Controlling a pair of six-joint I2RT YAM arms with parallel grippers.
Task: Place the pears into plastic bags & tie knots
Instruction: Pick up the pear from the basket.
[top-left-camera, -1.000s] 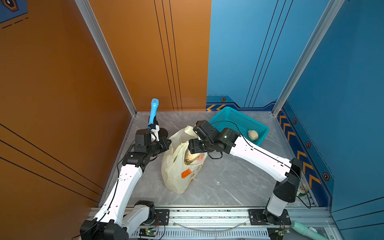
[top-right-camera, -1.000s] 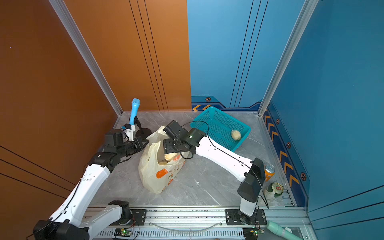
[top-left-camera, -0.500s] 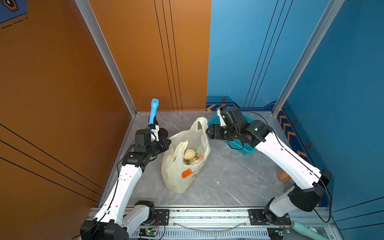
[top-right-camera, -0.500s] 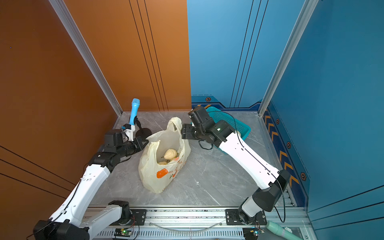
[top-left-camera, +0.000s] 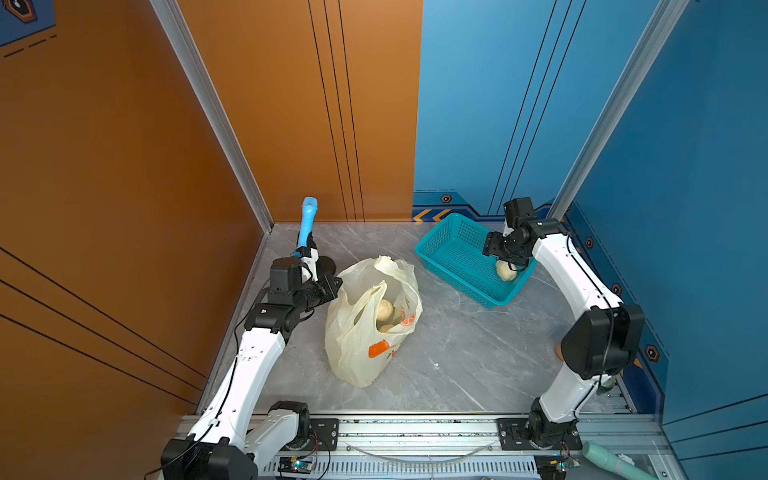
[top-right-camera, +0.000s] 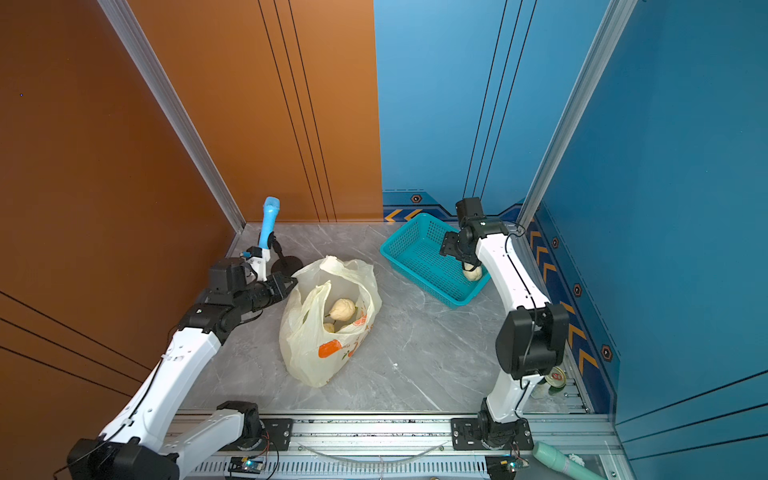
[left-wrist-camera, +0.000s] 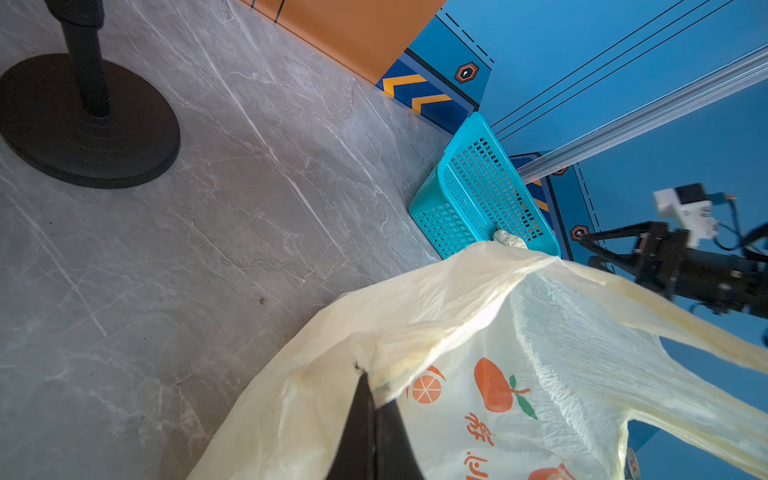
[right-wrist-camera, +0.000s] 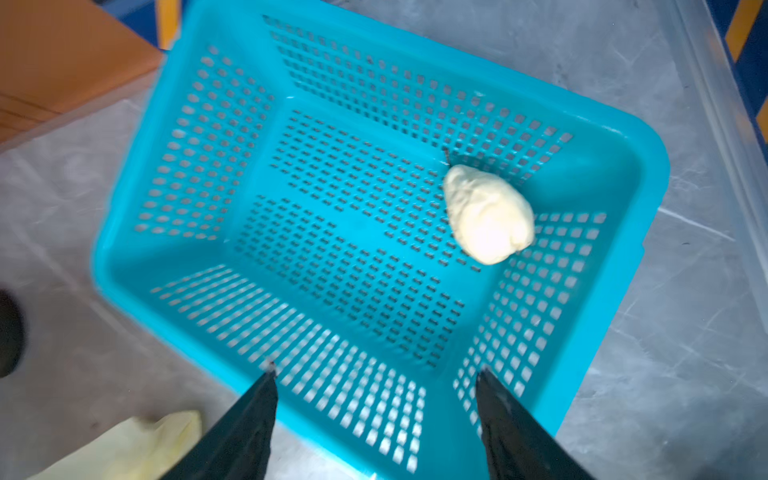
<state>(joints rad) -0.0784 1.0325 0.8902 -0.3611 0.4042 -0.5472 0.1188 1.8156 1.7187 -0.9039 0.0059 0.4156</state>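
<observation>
Left gripper (left-wrist-camera: 362, 376): black fingers clenched on the rim of the thin, crinkled pale-yellow plastic bag (top-left-camera: 357, 353), its mouth gaping, with lumpy cream pears (top-left-camera: 384, 309) inside. Right gripper (right-wrist-camera: 376, 372): fingers spread, empty, above the perforated teal basket (right-wrist-camera: 199, 137), which holds one cream pear (right-wrist-camera: 488, 216). Grey marbled tabletop (top-left-camera: 457, 353); blue-tipped stand (top-left-camera: 307, 220) beside the left arm.

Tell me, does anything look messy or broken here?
Nothing looks spilled or broken. The plastic bag sags, but only because the left gripper pinches its edge, holding the mouth open. One pear lies alone in the teal basket, near the open right gripper.
</observation>
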